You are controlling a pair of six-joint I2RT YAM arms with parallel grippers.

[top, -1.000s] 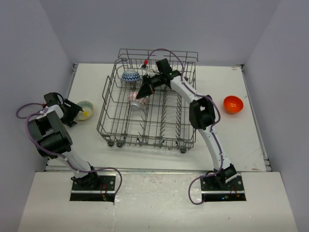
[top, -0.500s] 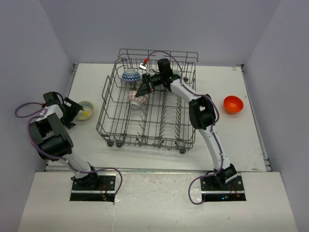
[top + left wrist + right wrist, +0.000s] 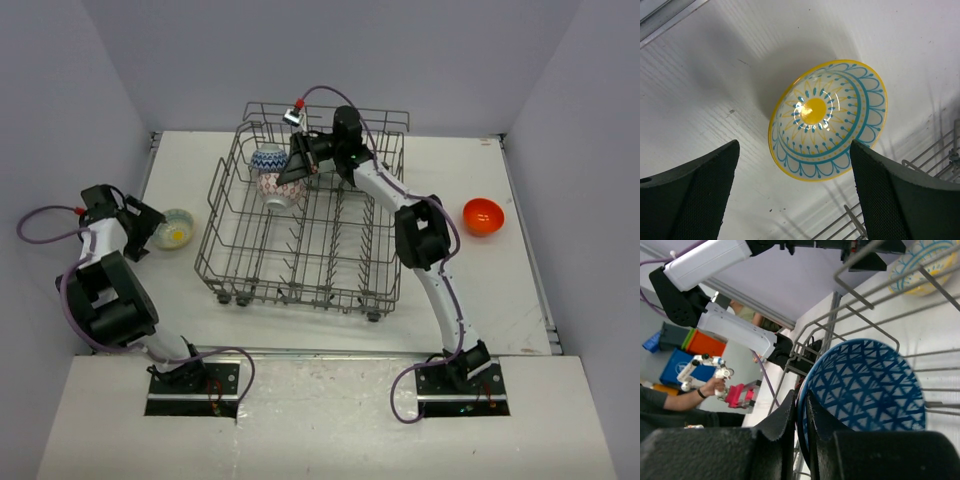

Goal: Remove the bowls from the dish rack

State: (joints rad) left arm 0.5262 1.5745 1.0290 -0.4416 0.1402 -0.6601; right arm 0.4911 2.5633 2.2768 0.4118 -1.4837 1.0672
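My right gripper [image 3: 293, 172] is shut on the rim of the red-and-white zigzag bowl [image 3: 279, 190] and holds it up inside the grey wire dish rack [image 3: 300, 290]. In the right wrist view my gripper [image 3: 801, 399] pinches that bowl [image 3: 865, 390], whose inside shows blue triangles. The blue-and-white bowl [image 3: 268, 157] sits just behind it in the rack's far left corner. My left gripper [image 3: 150, 228] is open beside the cream bowl with the yellow inside [image 3: 176, 229] on the table left of the rack. In the left wrist view my gripper [image 3: 794, 145] is open above that bowl [image 3: 827, 117]. The mint bowls are hidden.
The orange-red bowl [image 3: 482, 215] rests on the table to the right of the rack. Rack wires [image 3: 935, 155] lie close to the cream bowl. Side walls stand at both table edges. A person and coloured bins [image 3: 685, 340] show beyond the table.
My right gripper has risen and moved slightly back, lifting the zigzag bowl off the tines. The rack has shifted slightly left. My left arm has risen a little beside the cream bowl.
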